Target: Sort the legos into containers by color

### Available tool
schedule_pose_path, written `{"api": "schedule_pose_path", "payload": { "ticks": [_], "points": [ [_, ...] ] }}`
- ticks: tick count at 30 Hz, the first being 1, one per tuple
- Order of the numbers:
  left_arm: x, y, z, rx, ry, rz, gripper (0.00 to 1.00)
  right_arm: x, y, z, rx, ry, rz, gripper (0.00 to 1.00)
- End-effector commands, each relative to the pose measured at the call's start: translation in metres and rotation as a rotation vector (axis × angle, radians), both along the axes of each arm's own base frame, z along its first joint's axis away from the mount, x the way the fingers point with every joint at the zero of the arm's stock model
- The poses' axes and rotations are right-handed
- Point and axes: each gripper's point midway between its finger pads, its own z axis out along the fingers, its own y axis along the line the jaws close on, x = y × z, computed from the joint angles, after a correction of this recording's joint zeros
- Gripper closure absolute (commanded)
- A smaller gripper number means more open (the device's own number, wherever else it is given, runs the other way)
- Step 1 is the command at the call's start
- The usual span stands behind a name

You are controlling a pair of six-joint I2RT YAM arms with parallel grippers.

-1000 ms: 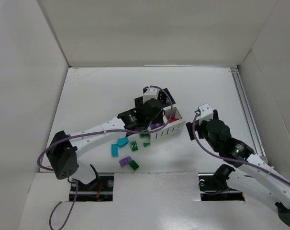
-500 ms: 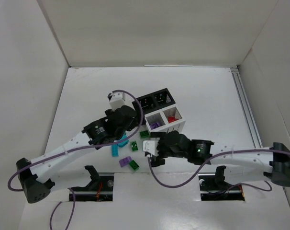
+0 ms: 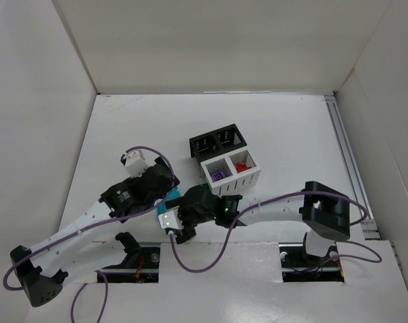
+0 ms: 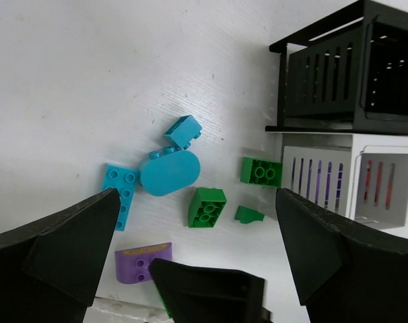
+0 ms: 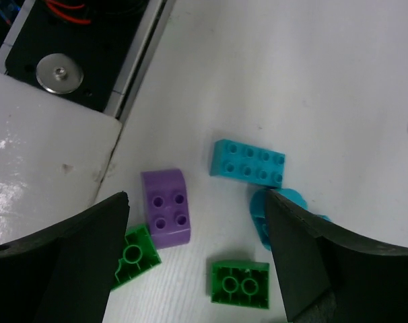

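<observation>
Left wrist view: the left gripper [image 4: 196, 196] hangs over the white table [image 4: 89, 67] with its two black fingers spread wide and nothing between them. Under it, loose bricks lie on the table beside the white slotted two-cell plastic bin [image 4: 325, 176]. Closest to that bin, but apart from it, is a green two-stud brick [image 4: 261, 171]. A small green sloped piece [image 4: 248, 214] and a green four-stud brick [image 4: 207, 206] lie just past it. Farther from the bin come a teal rounded piece [image 4: 169, 172], which touches a small teal brick [image 4: 184, 131], then a flat teal eight-stud brick [image 4: 120, 195]. A purple curved brick [image 4: 143, 261] lies at the near edge of the scatter. The black slotted two-cell plastic bin [image 4: 345, 74] stands against the white bin's far side.

From the right wrist camera, the right gripper [image 5: 196, 198] also has its fingers held apart and grips nothing. The purple curved brick lies on the table between them, with the flat teal brick just beyond it.

From the top camera, both grippers crowd over the scatter, on the side of the white bin nearest the arm bases, and hide most of the bricks. The white bin's cell nearer the scatter holds purple pieces [image 3: 217, 175], and its other cell holds red pieces [image 3: 242, 167]. I cannot tell what is inside the black bin's dark cells.
</observation>
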Motion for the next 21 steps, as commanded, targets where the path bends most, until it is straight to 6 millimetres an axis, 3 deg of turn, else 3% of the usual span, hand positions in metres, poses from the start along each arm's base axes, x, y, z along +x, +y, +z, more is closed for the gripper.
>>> {"api": "schedule_pose_path", "payload": {
  "ticks": [1, 5, 10, 17, 21],
  "points": [
    [-0.003, 0.007, 0.001, -0.028, -0.018, 0.029, 0.0, -0.016, 0.02, 0.014, 0.073, 0.027, 0.102, 0.15],
    [-0.007, 0.009, -0.003, -0.036, -0.015, 0.024, 0.0, -0.024, 0.022, -0.023, 0.005, 0.092, 0.127, 0.23],
    [-0.01, 0.012, -0.001, -0.063, -0.026, 0.037, 0.0, -0.017, 0.019, -0.048, -0.052, 0.099, 0.074, 0.24],
    [-0.01, 0.01, -0.004, -0.069, -0.027, 0.025, 0.0, 0.003, 0.024, -0.055, -0.071, 0.079, -0.046, 0.28],
    [-0.011, 0.009, -0.004, -0.067, -0.022, 0.014, 0.0, 0.002, 0.023, -0.06, -0.081, 0.098, -0.057, 0.36]
  ]
}}
